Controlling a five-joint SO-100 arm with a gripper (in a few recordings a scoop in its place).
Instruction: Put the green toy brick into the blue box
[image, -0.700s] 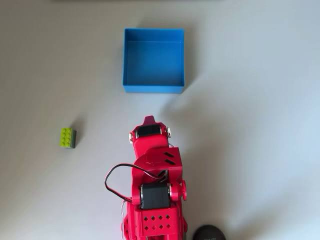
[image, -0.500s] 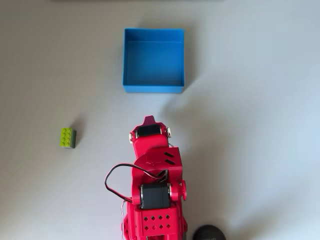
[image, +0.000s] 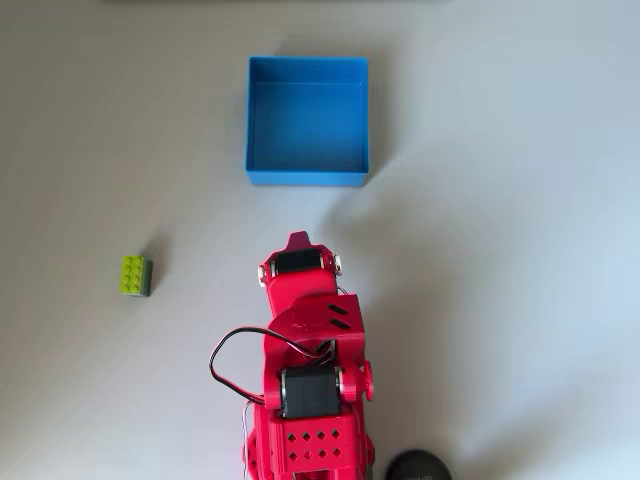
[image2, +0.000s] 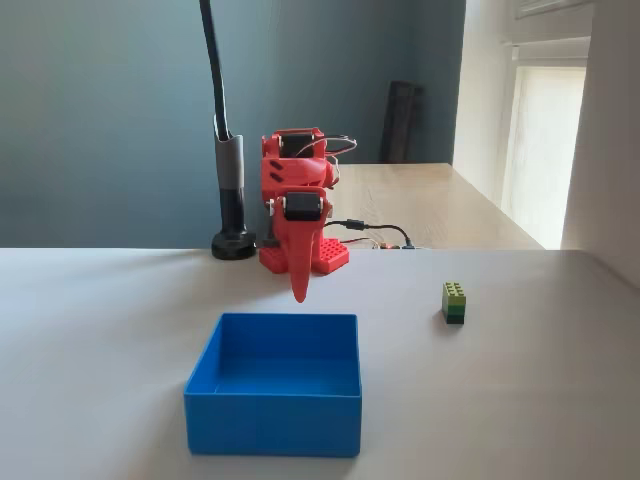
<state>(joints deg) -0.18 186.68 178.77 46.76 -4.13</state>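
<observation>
Smooth plastic blue box, studded plastic green toy brick, matt pale table

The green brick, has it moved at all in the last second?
No. In the overhead view the green toy brick sits at the same spot left of the arm, equally far from the blue box.

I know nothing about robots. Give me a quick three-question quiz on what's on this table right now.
1. True or false: the brick already lies inside the box.
2. In the fixed view, the gripper points: A) up, B) down at the table, C) at the window.
3. In the overhead view, on which side of the arm does the brick sit?

Key: 1. False; it stands on the table, apart from the box. 2. B. 3. Left.
</observation>
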